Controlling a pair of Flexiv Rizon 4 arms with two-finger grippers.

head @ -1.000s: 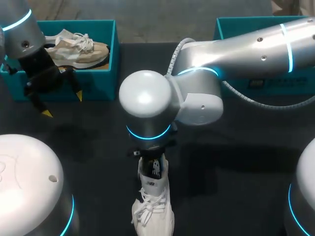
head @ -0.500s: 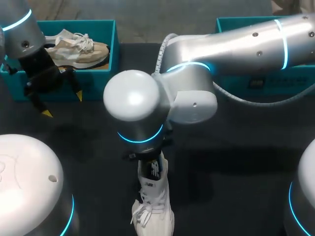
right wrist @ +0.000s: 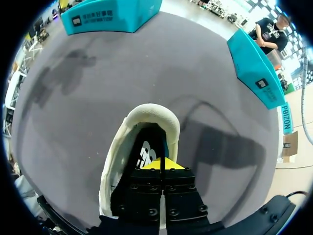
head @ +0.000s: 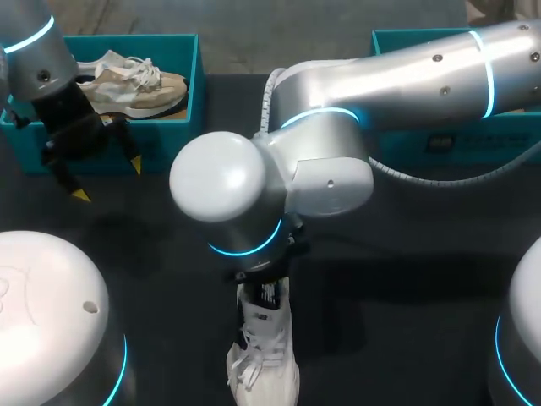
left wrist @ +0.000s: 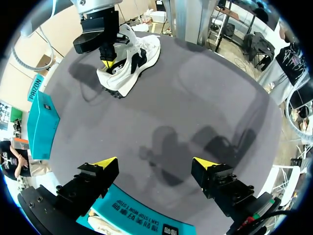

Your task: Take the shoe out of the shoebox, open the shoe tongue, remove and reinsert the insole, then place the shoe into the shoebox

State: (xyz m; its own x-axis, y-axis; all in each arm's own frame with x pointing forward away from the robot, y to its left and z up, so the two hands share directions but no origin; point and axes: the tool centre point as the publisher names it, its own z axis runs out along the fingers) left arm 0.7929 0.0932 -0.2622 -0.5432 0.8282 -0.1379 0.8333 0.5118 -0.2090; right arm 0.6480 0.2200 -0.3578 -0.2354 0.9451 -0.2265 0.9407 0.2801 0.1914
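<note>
The white shoe [head: 264, 355] lies on the dark table [head: 406, 279], near middle. The right gripper [right wrist: 160, 164] has its fingers pressed together, tips inside the shoe's opening. The left gripper [left wrist: 155, 162] hangs spread apart and holding nothing, by the far-left shoebox [head: 169, 139].

White shoe [head: 265, 359] upright on blk table [head: 406, 338]
</note>
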